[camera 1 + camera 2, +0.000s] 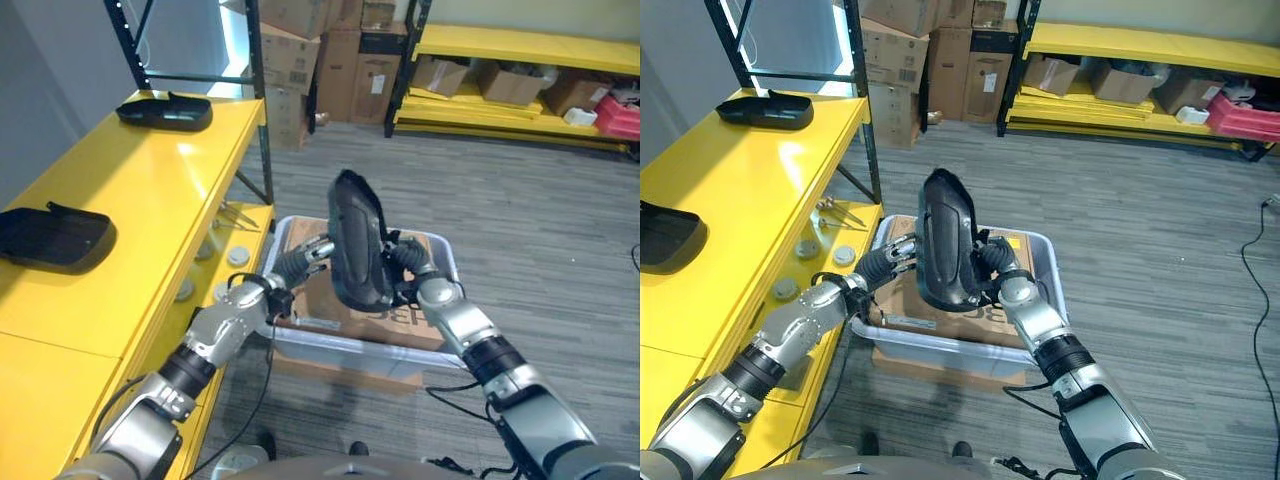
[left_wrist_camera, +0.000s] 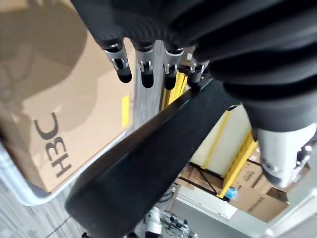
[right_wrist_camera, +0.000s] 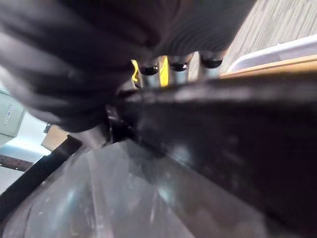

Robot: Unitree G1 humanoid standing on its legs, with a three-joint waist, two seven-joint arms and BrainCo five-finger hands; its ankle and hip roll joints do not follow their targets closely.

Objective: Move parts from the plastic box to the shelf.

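A long black plastic part (image 1: 357, 240) stands upright between my two hands, just above the clear plastic box (image 1: 447, 256) on the floor. My left hand (image 1: 300, 262) is spread open at its left side; in the left wrist view its fingers (image 2: 143, 69) stand mostly clear of the part. My right hand (image 1: 408, 262) curls round the part's right edge, and its fingertips (image 3: 176, 67) show past the dark part (image 3: 233, 129). The yellow shelf (image 1: 150, 200) is to my left, with two similar black parts (image 1: 55, 235) (image 1: 165, 110) lying on it.
A cardboard carton (image 1: 340, 315) lies in the box. A lower shelf level carries small metal discs (image 1: 238, 256). The shelf's black upright (image 1: 258, 120) stands near the box. Stacked cartons (image 1: 330, 50) and a yellow rack (image 1: 520, 50) line the back wall.
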